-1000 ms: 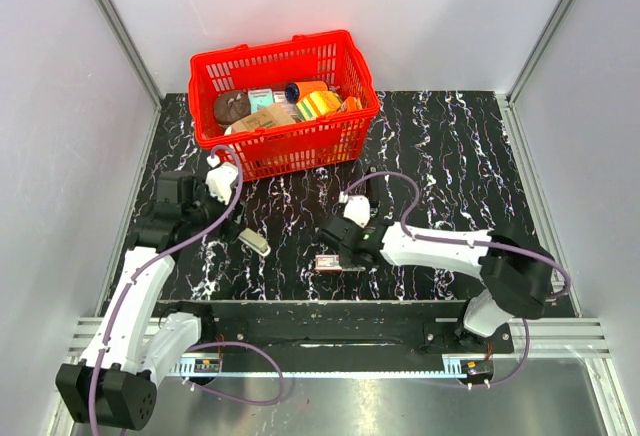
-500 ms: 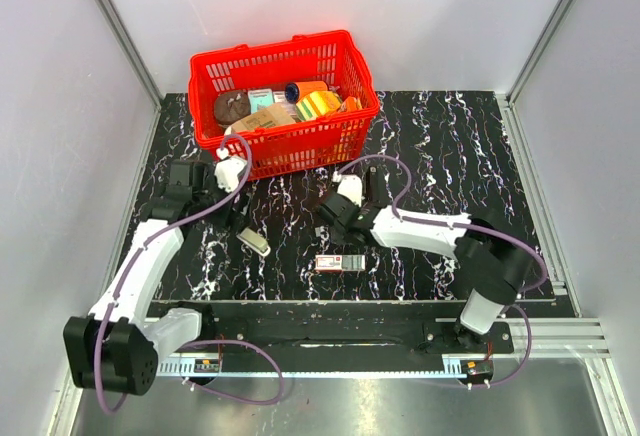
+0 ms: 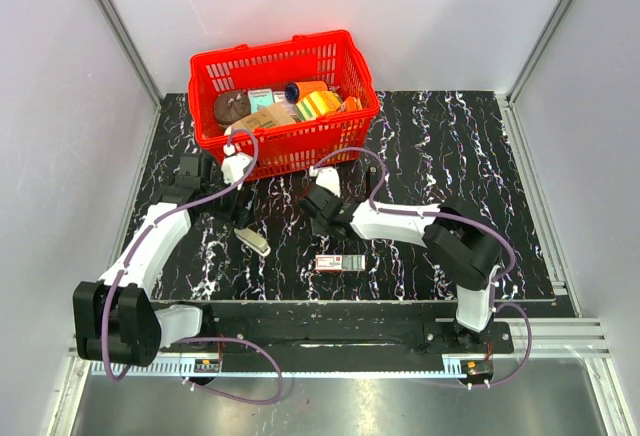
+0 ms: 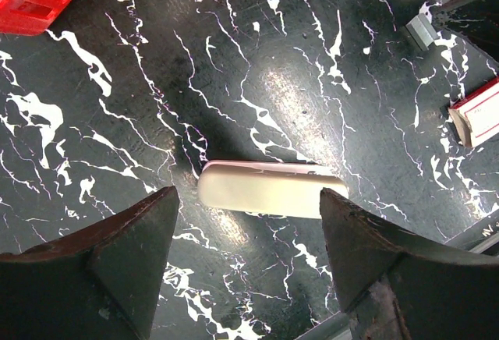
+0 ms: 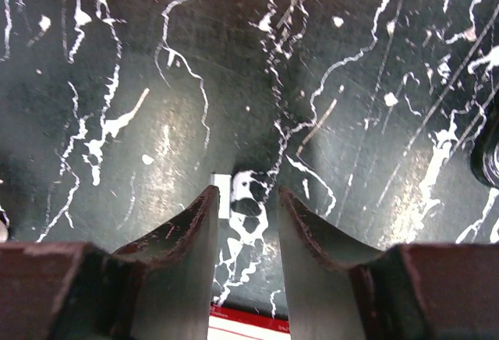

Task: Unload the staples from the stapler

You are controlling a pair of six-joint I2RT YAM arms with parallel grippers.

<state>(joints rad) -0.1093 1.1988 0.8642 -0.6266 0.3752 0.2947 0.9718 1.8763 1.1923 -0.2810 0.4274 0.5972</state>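
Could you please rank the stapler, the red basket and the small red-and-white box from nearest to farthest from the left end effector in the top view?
From the left end effector:
1. Stapler, right below its open fingers.
2. Red basket, just behind.
3. Small red-and-white box, off to the right.

The left arm [image 3: 150, 246] and right arm [image 3: 400, 224] share white moulded link shells joined by chunky black joint housings. A thin purple cable [image 3: 355, 150] trails along each, looping loose in places. A small white camera housing [image 3: 235, 168] sits at each wrist. The left hand [image 4: 245, 196] carries dark wedge-shaped fingers [image 4: 129, 254] with scuffed, brownish faces (the right hand [image 5: 246, 193] matches).
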